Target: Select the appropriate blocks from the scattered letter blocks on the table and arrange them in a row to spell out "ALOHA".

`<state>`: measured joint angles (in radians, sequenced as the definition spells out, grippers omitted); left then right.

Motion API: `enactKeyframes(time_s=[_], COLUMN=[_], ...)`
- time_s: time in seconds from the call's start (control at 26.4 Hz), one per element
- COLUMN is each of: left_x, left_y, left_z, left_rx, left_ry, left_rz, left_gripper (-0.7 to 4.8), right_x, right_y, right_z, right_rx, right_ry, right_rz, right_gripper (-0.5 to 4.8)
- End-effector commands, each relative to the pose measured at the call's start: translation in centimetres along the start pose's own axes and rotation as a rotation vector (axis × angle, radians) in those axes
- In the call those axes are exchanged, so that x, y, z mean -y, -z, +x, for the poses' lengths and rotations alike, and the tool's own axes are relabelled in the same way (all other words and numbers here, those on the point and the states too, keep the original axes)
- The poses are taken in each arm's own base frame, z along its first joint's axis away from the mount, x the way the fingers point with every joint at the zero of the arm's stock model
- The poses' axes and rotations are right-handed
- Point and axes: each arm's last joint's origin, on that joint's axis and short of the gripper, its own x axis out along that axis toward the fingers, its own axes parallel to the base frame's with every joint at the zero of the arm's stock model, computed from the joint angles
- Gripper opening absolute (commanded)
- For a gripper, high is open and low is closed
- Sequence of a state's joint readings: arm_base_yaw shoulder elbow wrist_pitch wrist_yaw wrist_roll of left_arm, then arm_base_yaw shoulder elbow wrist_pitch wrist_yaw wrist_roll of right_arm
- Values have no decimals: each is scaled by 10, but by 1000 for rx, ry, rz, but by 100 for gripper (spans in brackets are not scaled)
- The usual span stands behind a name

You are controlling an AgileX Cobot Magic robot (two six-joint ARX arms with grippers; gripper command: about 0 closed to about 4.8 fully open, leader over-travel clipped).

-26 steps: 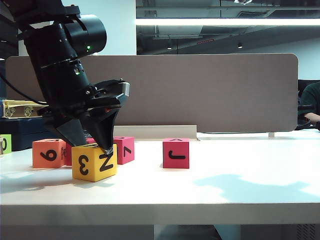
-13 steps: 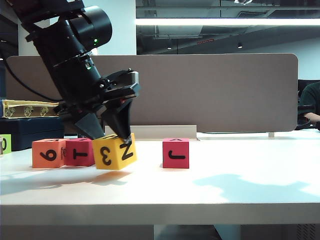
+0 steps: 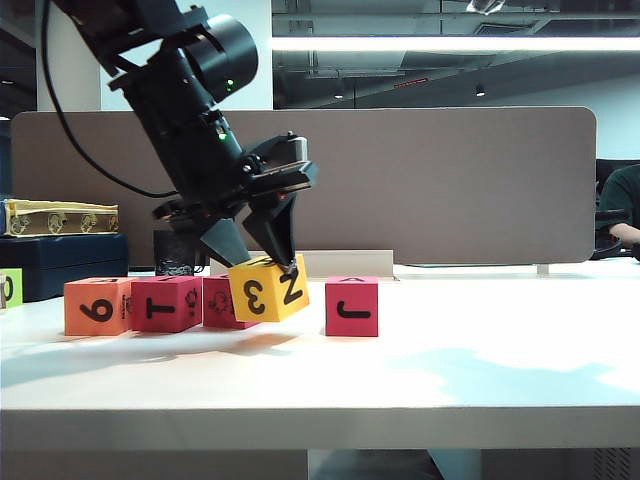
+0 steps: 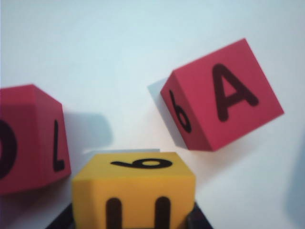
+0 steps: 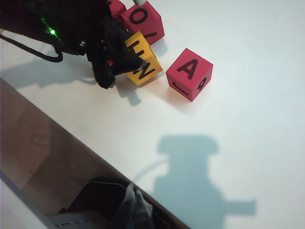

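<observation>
My left gripper (image 3: 264, 263) is shut on the yellow letter block (image 3: 267, 290), which shows 3 and N and hangs tilted just above the table (image 3: 450, 380). The same block (image 4: 133, 188) fills the space between the jaws in the left wrist view. Left of it, an orange 6 block (image 3: 97, 306), a pink-red T block (image 3: 165, 303) and a pink-red logo block (image 3: 218, 305) stand in a row. The pink-red J block (image 3: 352, 306) stands to the right; its top face reads A (image 4: 224, 95). The right wrist view shows only a blurred dark shape where my right gripper's jaws are.
A grey-brown divider panel (image 3: 450, 180) runs behind the blocks. A lime-green block (image 3: 9, 288) sits at the far left edge, with a dark box (image 3: 60, 255) behind it. A shadow (image 5: 195, 181) falls on the table on the right.
The left gripper has carried the yellow block up and to the right, from in front of the left blocks to just left of the J block. The T block is now uncovered.
</observation>
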<state>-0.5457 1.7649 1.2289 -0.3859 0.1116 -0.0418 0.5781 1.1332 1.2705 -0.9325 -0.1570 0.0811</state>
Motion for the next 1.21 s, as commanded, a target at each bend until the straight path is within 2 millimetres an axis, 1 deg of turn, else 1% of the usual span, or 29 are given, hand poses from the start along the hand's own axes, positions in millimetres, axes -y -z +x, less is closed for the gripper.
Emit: enactKeyframes(time_s=[0.04, 0.3, 0.72, 0.76, 0.8, 0.83, 0.98, 1.06, 1.1, 1.21], left_x=[-1, -1, -2, -2, -2, -2, -2, -2, -1, -1], left_y=[-7, -24, -26, -26, -27, -28, -29, -29, -29, -29], left_z=[5, 14, 17, 17, 17, 17, 17, 17, 17, 16], left_rx=[-6, 10, 21, 22, 28, 36, 46, 48, 49, 49], left_ry=[-3, -3, -3, -3, -3, -3, -2, -2, -2, -2], left_rz=[1, 7, 16, 20, 21, 22, 33, 34, 34, 34], left_gripper=[203, 203, 216, 242, 295, 315, 315, 330, 347, 355], right_x=[-1, -1, -1, -1, -1, -1, -1, -1, -1, -1], right_y=[-1, 0, 0, 0, 0, 0, 0, 0, 0, 0], right_z=[-2, -2, -2, -2, -2, -2, -2, -2, -2, -2], right_rx=[7, 1, -1, -1, -1, -1, -3, -2, -1, 3], right_ry=[1, 1, 1, 1, 1, 1, 1, 1, 1, 1], right_rz=[-5, -4, -4, -4, -4, -4, -3, -4, -4, -4], right_gripper=[-5, -5, -5, -5, -5, -5, -5, -5, -5, -5])
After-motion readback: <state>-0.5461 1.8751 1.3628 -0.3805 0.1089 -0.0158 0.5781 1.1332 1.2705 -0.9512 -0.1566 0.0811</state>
